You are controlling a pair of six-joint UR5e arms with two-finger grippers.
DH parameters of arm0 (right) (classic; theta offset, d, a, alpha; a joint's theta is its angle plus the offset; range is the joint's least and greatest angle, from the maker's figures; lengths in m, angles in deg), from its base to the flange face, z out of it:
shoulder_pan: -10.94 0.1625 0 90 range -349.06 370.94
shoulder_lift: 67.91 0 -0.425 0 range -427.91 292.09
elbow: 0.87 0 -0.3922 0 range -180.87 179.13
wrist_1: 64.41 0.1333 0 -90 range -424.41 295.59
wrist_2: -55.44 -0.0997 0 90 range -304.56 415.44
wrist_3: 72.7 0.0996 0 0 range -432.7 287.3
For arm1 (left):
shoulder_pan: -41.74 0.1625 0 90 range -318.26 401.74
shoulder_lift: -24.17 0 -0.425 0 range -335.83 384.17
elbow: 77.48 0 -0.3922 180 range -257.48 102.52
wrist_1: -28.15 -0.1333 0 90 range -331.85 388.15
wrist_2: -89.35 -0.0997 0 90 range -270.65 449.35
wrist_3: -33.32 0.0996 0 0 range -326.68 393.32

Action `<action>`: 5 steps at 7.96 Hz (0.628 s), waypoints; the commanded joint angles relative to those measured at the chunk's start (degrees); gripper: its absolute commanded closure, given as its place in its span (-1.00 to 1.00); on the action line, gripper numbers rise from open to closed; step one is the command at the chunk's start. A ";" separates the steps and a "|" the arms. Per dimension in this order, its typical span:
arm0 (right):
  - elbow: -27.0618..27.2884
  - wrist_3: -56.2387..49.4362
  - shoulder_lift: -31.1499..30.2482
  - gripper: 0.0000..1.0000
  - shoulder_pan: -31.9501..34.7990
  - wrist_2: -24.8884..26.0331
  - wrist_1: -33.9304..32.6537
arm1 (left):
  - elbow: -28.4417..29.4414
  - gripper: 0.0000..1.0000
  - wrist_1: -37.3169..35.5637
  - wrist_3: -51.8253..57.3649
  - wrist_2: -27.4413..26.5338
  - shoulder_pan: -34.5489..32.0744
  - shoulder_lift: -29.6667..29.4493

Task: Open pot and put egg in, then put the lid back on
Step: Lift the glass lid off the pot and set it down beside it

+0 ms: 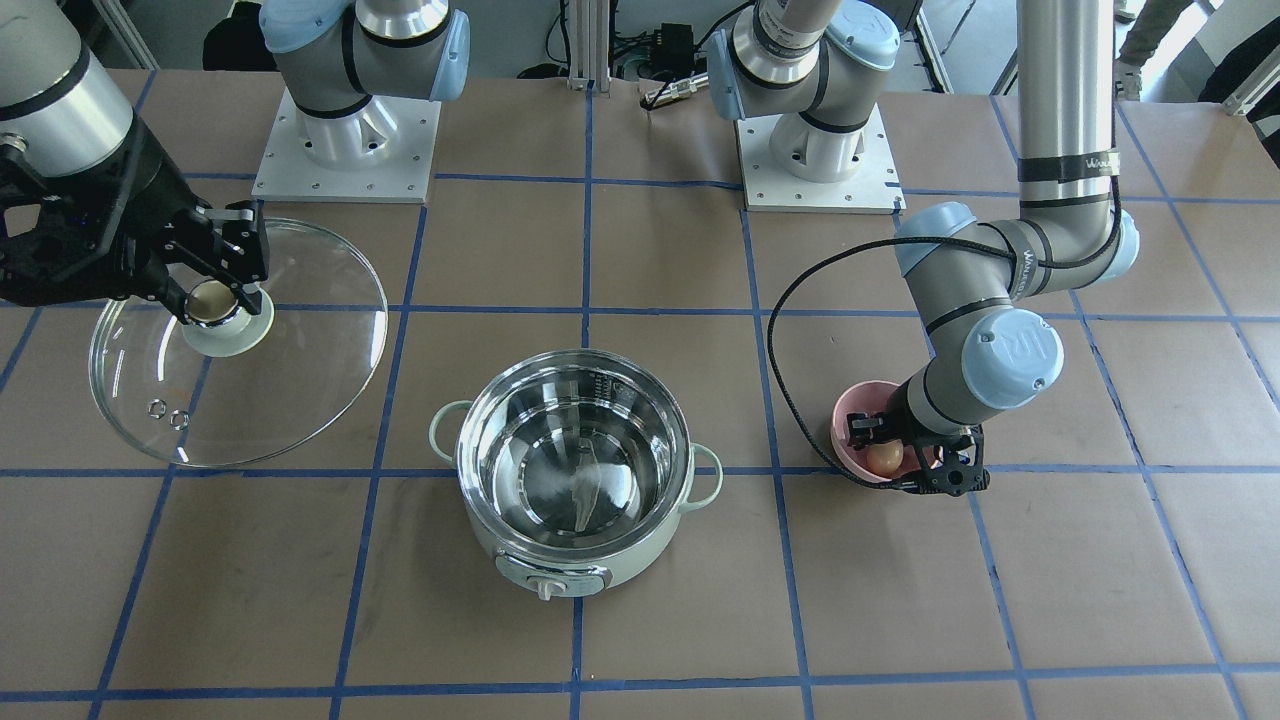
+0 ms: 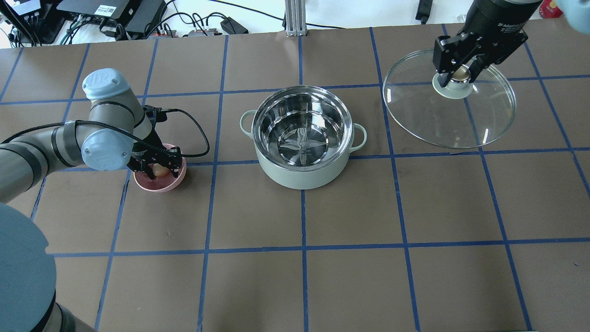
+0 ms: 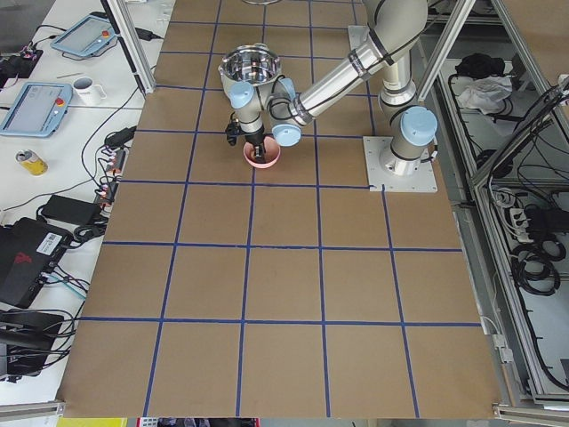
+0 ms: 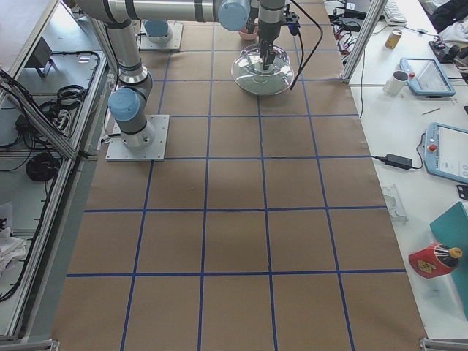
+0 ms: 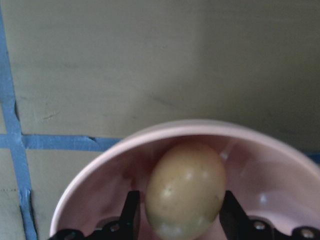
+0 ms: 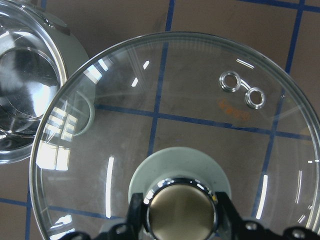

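resting in the pink bowl (image 5: 190, 127), egg (image 5: 185, 190) sits between left tool (image 5: 181, 214) fingers.

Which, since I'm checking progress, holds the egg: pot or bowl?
The pink bowl holds the egg, flanked by the left gripper; the green pot shows only bare steel inside.

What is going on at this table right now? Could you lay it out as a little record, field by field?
pot: open, steel inside empty, mid-table
lid: off the pot, to one side
right gripper: shut on the lid's knob
egg: in the pink bowl, not yet in the pot
left gripper: down in the pink bowl, fingers either side of the egg; firm grip unclear
left to do: egg into pot, lid back on
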 commanded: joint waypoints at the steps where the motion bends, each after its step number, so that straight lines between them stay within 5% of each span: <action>1: 1.10 -0.01 0.14 1.00 -0.04 0.33 -0.24 | 0.24 -0.26 -0.78 0.00 -0.09 0.00 0.10; 5: 1.19 -0.01 -0.29 1.00 -0.04 0.42 -0.25 | 0.33 0.06 -0.61 -0.09 -0.52 -0.09 0.97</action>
